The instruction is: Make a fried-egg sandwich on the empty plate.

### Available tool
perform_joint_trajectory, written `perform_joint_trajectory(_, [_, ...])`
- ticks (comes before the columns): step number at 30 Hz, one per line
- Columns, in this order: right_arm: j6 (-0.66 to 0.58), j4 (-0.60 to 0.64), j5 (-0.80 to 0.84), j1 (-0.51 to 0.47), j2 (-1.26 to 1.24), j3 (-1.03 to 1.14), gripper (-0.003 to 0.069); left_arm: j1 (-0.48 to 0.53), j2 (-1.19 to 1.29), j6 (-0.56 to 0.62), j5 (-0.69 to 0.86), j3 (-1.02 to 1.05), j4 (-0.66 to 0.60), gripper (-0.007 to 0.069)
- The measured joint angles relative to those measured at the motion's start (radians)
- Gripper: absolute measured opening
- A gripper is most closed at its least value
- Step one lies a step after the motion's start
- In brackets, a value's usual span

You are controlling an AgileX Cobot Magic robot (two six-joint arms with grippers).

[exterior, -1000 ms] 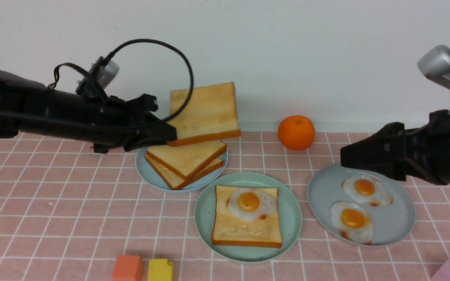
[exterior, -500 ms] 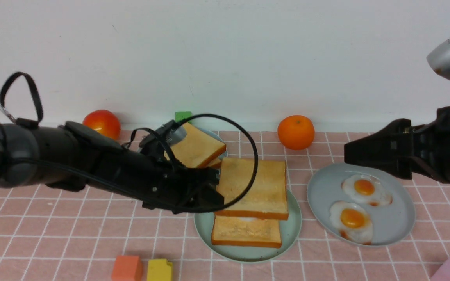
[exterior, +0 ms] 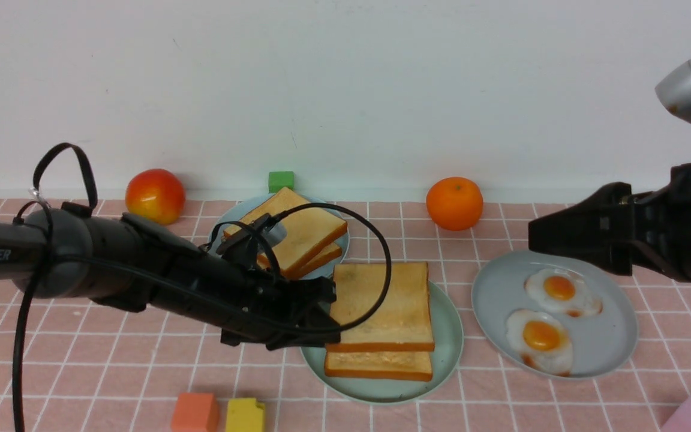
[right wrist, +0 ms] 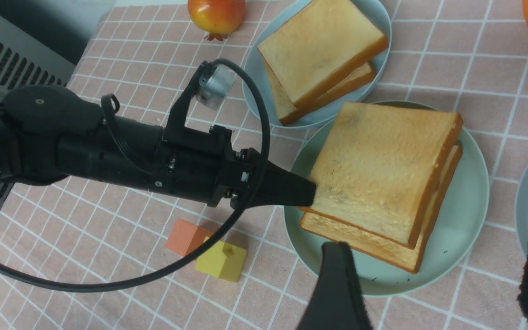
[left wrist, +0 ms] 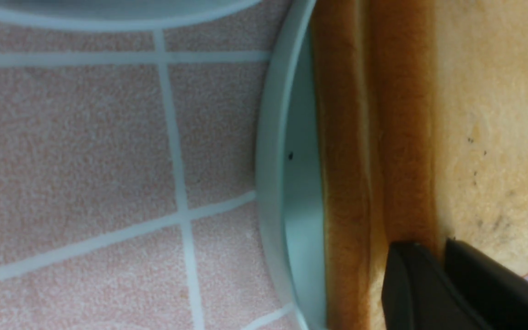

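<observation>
Observe that the square golden-brown top toast slice point(exterior: 381, 300) lies on the matching lower toast slice point(exterior: 378, 364), offset slightly toward the far side, and both rest inside the round matte mint-green plate point(exterior: 448, 348). You will find the left gripper point(exterior: 332, 318) at the left of that plate, its fingers point(left wrist: 410, 293) close together and pinched on the top toast slice's left crust edge. The right gripper point(exterior: 534, 240) hangs to the right of the plate, fingers spread wide and holding nothing.
</observation>
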Motion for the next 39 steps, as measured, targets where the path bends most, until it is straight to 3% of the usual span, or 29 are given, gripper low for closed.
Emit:
perform_joint_trajectory(4, [0.0, 0.0, 0.0, 0.0, 0.0, 0.0, 0.0526, 0.0, -0.002, 0.0, 0.0, 0.0, 0.003, 0.0169])
perform_joint_trajectory(5, [0.0, 0.0, 0.0, 0.0, 0.0, 0.0, 0.0526, 0.0, -0.009, 0.0, 0.001, 0.0, 0.008, 0.0234])
perform_joint_trajectory(6, [0.0, 0.0, 0.0, 0.0, 0.0, 0.0, 0.0526, 0.0, -0.012, 0.0, 0.001, 0.0, 0.011, 0.0242])
perform_joint_trajectory(10, [-0.01, -0.001, -0.02, 0.0, 0.0, 0.0, 0.0519, 0.002, -0.06, -0.001, 0.012, 0.0, 0.039, 0.0415])
perform_joint_trajectory(13, [-0.014, -0.001, -0.038, 0.0, -0.001, 0.0, 0.0489, 0.016, -0.094, -0.002, 0.045, 0.0, 0.045, 0.0482])
perform_joint_trajectory(16, [-0.022, -0.002, -0.056, 0.0, -0.018, 0.0, 0.0403, 0.05, -0.131, -0.002, 0.096, 0.0, 0.058, 0.0515])
perform_joint_trajectory(19, [-0.033, -0.027, -0.072, 0.0, -0.06, 0.0, 0.0224, 0.102, -0.185, -0.004, 0.179, 0.0, 0.069, 0.0519])
perform_joint_trajectory(20, [-0.033, -0.032, -0.073, 0.0, -0.064, 0.0, 0.0197, 0.102, -0.189, -0.004, 0.185, 0.0, 0.069, 0.0519])
perform_joint_trajectory(23, [-0.036, -0.094, -0.079, 0.0, -0.142, 0.001, 0.0008, 0.176, -0.293, -0.029, 0.279, 0.0, 0.082, 0.0497])
perform_joint_trajectory(28, [-0.012, -0.197, -0.105, 0.0, -0.245, 0.023, -0.0005, 0.208, -0.428, -0.081, 0.323, 0.0, 0.102, 0.0391])
perform_joint_trajectory(32, [0.038, -0.258, -0.175, 0.0, -0.376, 0.12, -0.0005, 0.168, -0.557, -0.137, 0.367, 0.001, 0.182, 0.0171])
perform_joint_trajectory(33, [0.043, -0.264, -0.195, 0.0, -0.437, 0.161, -0.0005, 0.149, -0.604, -0.178, 0.379, 0.002, 0.24, 0.0092])
perform_joint_trajectory(35, [0.046, -0.264, -0.22, 0.0, -0.517, 0.229, -0.0005, 0.128, -0.687, -0.24, 0.395, 0.003, 0.327, 0.0013])
perform_joint_trajectory(37, [0.046, -0.264, -0.25, 0.0, -0.593, 0.277, -0.0005, 0.11, -0.751, -0.308, 0.41, 0.003, 0.416, 0.0013])
perform_joint_trajectory(39, [0.046, -0.258, -0.332, 0.0, -0.74, 0.393, -0.0003, 0.071, -0.913, -0.46, 0.443, 0.003, 0.6, 0.0013])
